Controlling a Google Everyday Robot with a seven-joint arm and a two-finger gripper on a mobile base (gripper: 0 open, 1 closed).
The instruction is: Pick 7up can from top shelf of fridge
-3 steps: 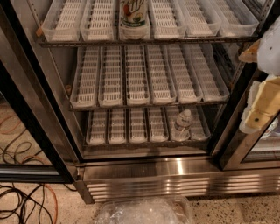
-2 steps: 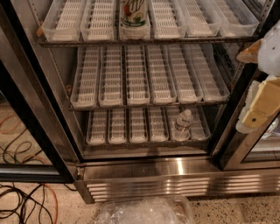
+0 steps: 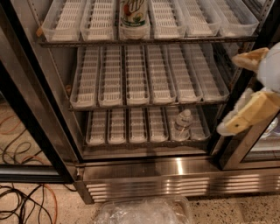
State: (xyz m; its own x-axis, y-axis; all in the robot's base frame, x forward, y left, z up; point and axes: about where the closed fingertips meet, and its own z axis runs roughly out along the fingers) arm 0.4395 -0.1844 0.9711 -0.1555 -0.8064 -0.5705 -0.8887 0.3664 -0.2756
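Observation:
The 7up can (image 3: pixel 133 12) stands in a lane tray at the front of the top shelf (image 3: pixel 183 17), its top cut off by the frame's upper edge. The fridge (image 3: pixel 144 170) is open, with three tray-lined wire shelves. My gripper (image 3: pixel 243 94) is at the right edge, in front of the black door frame, level with the middle and bottom shelves. It is well right of and below the can, with its two pale fingers (image 3: pixel 249 114) spread apart and nothing between them.
A small clear water bottle (image 3: pixel 181 124) stands on the bottom shelf at the right. A crumpled clear plastic tray (image 3: pixel 144 212) lies on the floor in front. Cables (image 3: pixel 26 205) lie on the floor at the left. The black door frame (image 3: pixel 33 127) slants down the left side.
The view has not shifted. The gripper sits a little lower at the right edge. The can and bottle have not moved.

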